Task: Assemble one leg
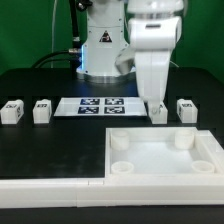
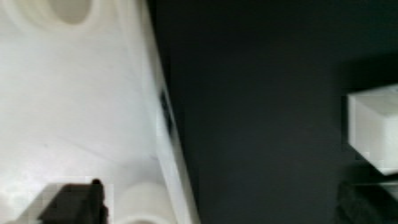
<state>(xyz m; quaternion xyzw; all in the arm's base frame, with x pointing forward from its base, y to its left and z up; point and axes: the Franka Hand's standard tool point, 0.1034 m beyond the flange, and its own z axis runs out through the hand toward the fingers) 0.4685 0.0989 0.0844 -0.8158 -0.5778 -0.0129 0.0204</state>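
Note:
Four small white legs stand in a row on the black table: two on the exterior view's left and two on its right. My gripper hangs just above and in front of the third leg, partly hiding it. In the wrist view one white leg shows at the edge, off to one side of my gripper. The fingers are spread wide with black table and part of the white panel between them. One finger is over the white panel.
The large white tray-like panel with round sockets lies in front of the legs. The marker board lies between the two pairs of legs. The robot base stands at the back.

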